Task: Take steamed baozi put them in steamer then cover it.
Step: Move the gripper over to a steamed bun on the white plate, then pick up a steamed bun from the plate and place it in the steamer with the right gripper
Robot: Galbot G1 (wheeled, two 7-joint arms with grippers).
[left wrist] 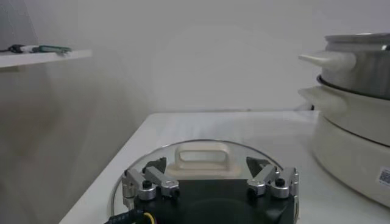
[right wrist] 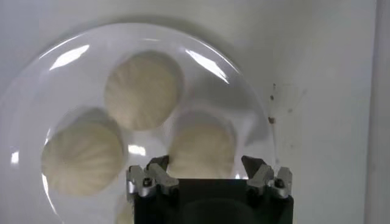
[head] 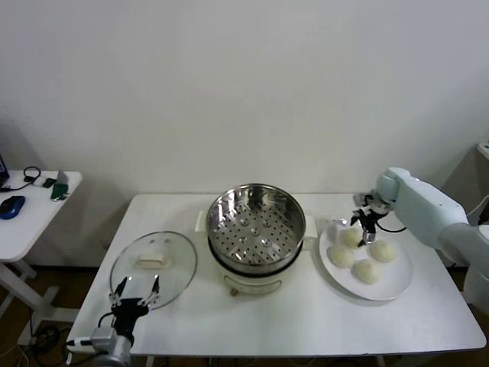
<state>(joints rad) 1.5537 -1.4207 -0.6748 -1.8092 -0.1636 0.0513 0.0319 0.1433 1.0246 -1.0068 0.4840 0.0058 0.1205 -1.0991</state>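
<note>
Four steamed baozi (head: 364, 257) on plate (head: 397, 287) | right gripper (head: 366, 228) straddles rear bun, grasp unconfirmed: centre, squeeze gently | left gripper (head: 134, 294) released over cover (head: 153, 269) | steamer (head: 256, 225) bare

The steamer (head: 256, 227) is shiny perforated metal on a smooth white plastic-looking base (left wrist: 356, 155), the cover (head: 153, 267) is clear glass with a cream matt handle (left wrist: 202, 159), the steamed baozi (right wrist: 143, 89) look matt and finely pleated, and the plate (right wrist: 36, 97) is glossy white.
</note>
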